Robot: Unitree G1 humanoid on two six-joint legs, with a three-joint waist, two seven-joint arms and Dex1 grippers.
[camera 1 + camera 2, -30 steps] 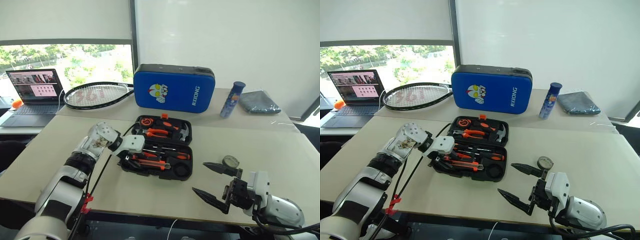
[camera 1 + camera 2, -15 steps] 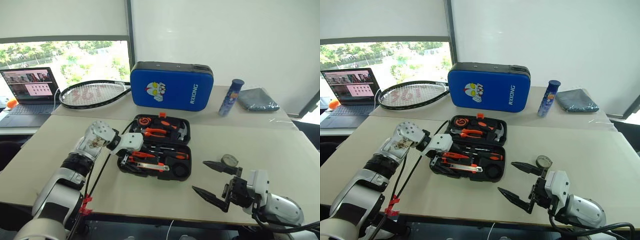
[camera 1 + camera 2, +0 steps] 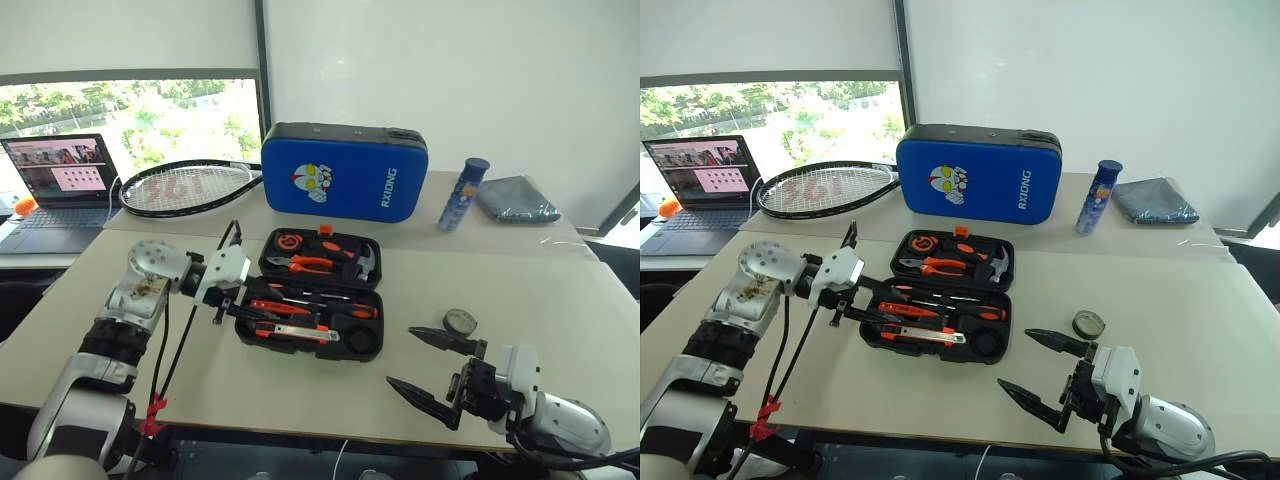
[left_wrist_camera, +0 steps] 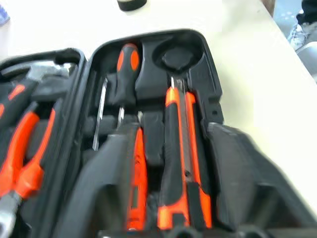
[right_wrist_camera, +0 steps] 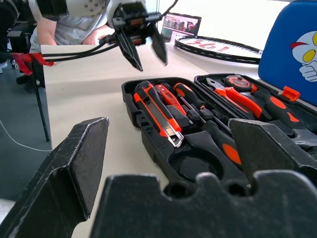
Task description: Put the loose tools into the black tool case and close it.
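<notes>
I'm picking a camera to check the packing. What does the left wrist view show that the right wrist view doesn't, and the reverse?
The left wrist view adds the tape roll, out on the table beyond the case. The right wrist view adds the left gripper, open and empty over the case's end, plus the racket, laptop and blue case. Both share the open tool case, the knife lying in it and the empty round pocket.

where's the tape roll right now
In the left eye view the small dark tape roll lies on the table's right side, right of the black tool case, beyond the right hand.
</notes>
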